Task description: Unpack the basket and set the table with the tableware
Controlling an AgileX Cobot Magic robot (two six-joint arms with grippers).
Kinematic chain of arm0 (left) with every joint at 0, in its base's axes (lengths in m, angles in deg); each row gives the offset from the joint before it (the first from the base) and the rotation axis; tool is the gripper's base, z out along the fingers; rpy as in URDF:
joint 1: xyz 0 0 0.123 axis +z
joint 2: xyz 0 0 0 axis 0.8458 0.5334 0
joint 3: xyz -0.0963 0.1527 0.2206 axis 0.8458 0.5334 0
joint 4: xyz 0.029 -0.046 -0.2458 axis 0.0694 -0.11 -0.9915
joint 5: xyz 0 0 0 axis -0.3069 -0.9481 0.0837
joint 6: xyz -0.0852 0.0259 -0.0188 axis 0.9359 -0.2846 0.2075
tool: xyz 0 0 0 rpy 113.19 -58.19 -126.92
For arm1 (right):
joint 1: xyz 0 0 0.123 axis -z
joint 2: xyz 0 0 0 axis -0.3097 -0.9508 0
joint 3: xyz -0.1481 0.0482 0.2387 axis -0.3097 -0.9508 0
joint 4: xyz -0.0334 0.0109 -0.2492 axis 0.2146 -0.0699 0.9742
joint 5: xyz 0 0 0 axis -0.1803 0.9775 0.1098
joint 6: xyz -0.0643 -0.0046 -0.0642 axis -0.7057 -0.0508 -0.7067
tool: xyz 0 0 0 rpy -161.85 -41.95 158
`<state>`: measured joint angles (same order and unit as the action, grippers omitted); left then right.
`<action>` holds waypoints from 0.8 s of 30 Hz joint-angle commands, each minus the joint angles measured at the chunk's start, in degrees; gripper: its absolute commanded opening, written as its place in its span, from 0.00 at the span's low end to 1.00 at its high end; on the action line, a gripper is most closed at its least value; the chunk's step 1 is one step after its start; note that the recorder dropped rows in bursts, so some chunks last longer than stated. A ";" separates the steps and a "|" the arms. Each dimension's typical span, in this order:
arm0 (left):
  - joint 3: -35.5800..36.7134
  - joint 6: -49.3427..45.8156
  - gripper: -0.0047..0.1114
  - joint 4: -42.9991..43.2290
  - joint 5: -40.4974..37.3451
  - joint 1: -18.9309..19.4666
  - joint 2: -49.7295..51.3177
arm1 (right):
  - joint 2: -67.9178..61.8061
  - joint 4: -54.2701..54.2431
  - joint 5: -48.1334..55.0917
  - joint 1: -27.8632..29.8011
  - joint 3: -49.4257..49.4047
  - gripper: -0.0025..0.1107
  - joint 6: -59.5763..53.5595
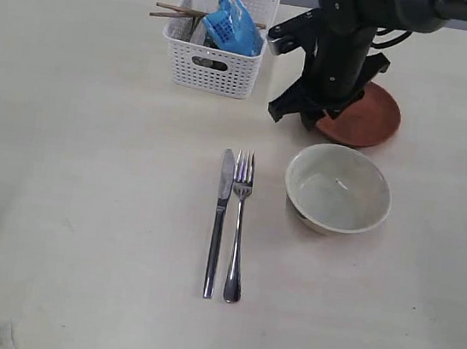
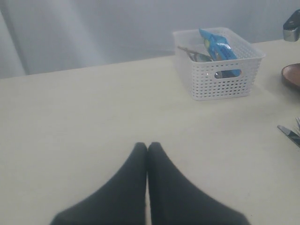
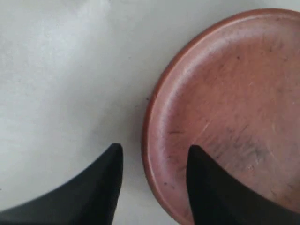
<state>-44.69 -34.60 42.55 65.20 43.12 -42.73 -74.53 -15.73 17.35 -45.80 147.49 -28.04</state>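
- Straddling the rim of the plate (image 3: 234, 89), the right hand (image 3: 154, 149) stands wide; lifting crookedly could snag and drag the plate across the bench (image 1: 83, 206).
- Swinging low risks clipping the bowl (image 1: 339, 188) just beside it.
- Idle, the left hand (image 2: 147, 146) rests pinched closed, well apart from the basket (image 1: 217, 73).

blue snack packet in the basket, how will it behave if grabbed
The blue snack packet looks like thin crinkled film, so probably light and floppy. It stands leaning in the basket, so a push would likely tip it.
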 commanded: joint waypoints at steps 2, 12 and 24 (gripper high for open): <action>0.10 0.00 0.04 0.04 -0.05 -0.36 -0.20 | 3.87 -0.19 2.99 0.33 0.06 0.40 1.18; 0.10 0.00 0.04 0.04 -0.05 -0.36 -0.20 | 16.94 -14.98 9.89 6.55 -6.88 0.40 2.55; 0.10 0.00 0.04 0.04 -0.05 -0.36 -0.20 | 28.65 -22.43 -3.61 13.49 -35.35 0.48 0.00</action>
<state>-44.69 -34.60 42.55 65.20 43.12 -42.73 -46.79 -37.33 18.56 -32.66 115.37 -27.55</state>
